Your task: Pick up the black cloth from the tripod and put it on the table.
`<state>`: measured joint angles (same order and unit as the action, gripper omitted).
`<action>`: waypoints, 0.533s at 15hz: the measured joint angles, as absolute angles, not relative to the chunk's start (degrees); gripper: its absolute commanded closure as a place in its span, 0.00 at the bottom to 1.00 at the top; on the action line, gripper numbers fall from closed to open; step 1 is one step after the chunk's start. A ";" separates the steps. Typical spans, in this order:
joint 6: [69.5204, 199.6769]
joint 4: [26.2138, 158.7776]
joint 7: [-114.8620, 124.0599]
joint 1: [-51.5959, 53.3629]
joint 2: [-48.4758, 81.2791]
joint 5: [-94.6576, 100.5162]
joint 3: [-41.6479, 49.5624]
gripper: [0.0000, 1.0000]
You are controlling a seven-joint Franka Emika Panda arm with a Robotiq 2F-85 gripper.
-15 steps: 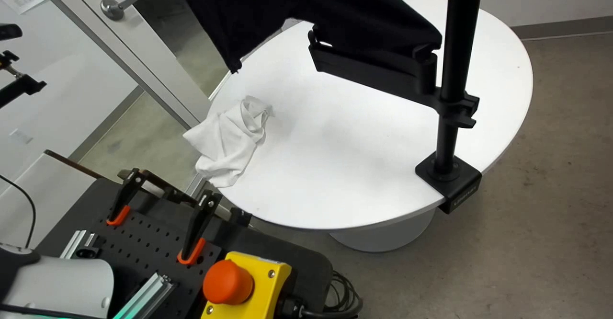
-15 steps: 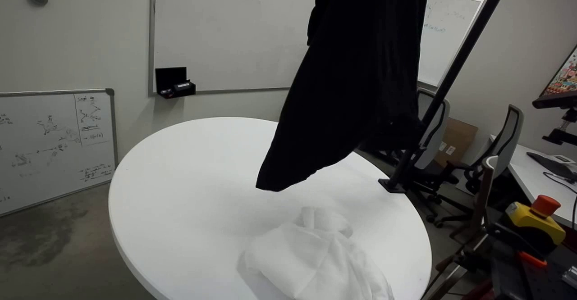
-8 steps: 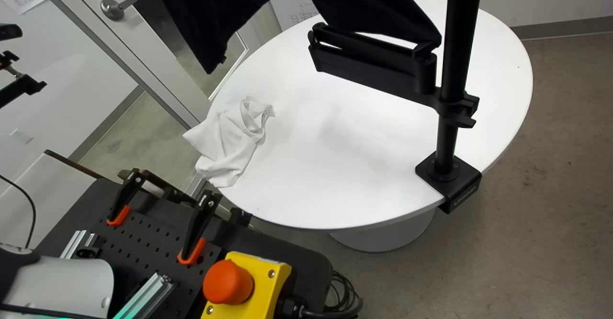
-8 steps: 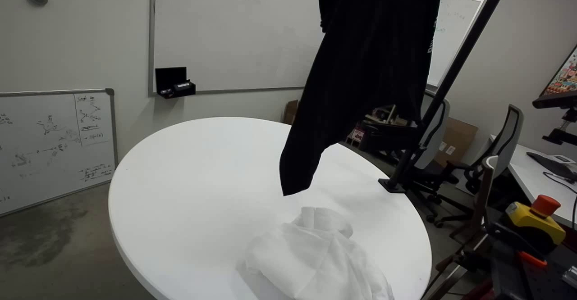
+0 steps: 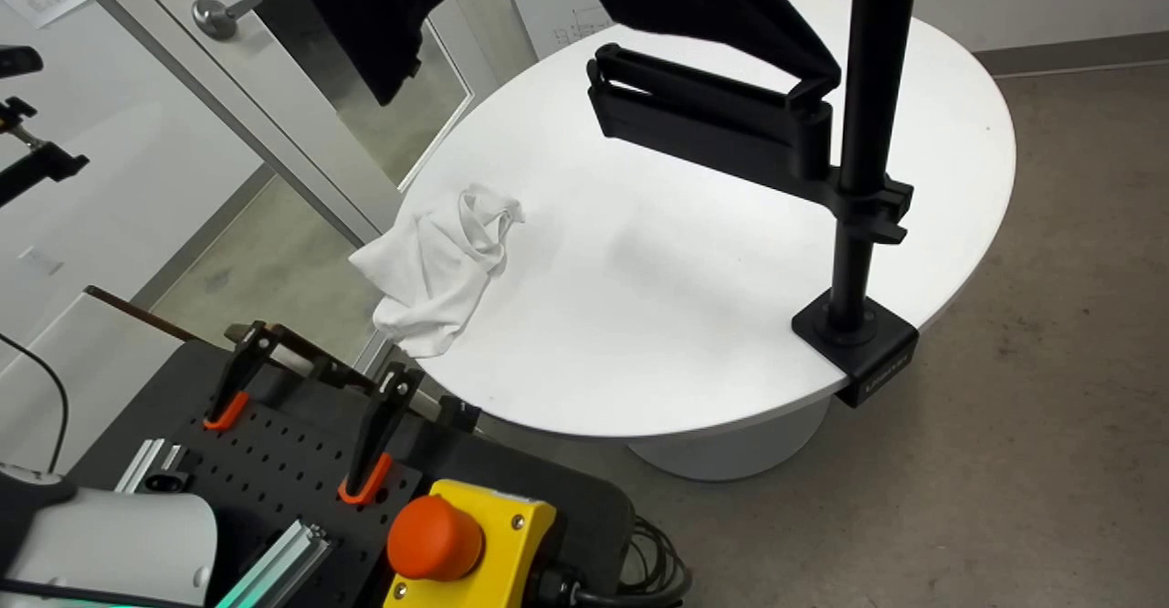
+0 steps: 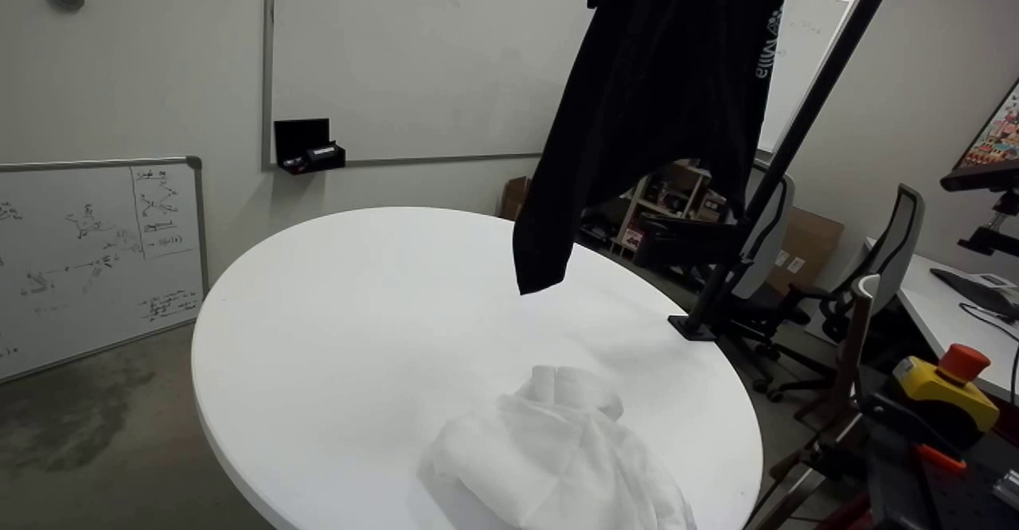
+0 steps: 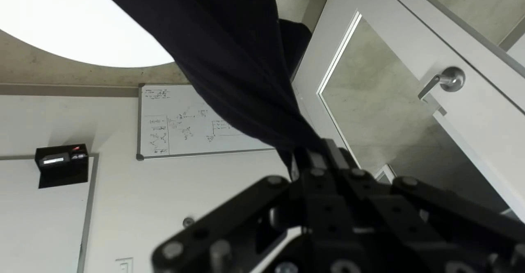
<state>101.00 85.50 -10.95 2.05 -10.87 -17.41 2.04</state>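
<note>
Lifting the black cloth (image 6: 653, 100) off the black stand (image 5: 863, 161) looks like the job right now. In the wrist view, the gripper (image 7: 318, 156) has its fingers (image 7: 336, 154) squeezed together on a bunched-up bit of the cloth. The rest hangs above the table (image 5: 639, 334), with one loose end dangling free. In both exterior views, another end reaches down to the stand's side bar (image 5: 712, 138), close to the pole (image 6: 815, 104); caught or just resting there, it is hard to tell. So the best thing is to go up slowly until that end slips off. A hard sideways tug could pop the cloth out of the fingers or shake the stand. Once it is loose, the gripper should carry it over the bare middle of the table, away from the white cloth (image 5: 438, 270), go low, and only then let go
</note>
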 measured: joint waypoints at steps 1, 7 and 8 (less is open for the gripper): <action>101.00 84.52 -10.37 1.68 -10.81 -17.40 2.17 0.99; 103.25 79.17 -8.03 1.16 -10.64 -16.90 2.26 0.99; 103.96 79.17 -8.03 1.02 -10.24 -16.44 2.30 0.99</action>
<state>103.96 79.17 -8.03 1.02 -10.24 -16.44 2.30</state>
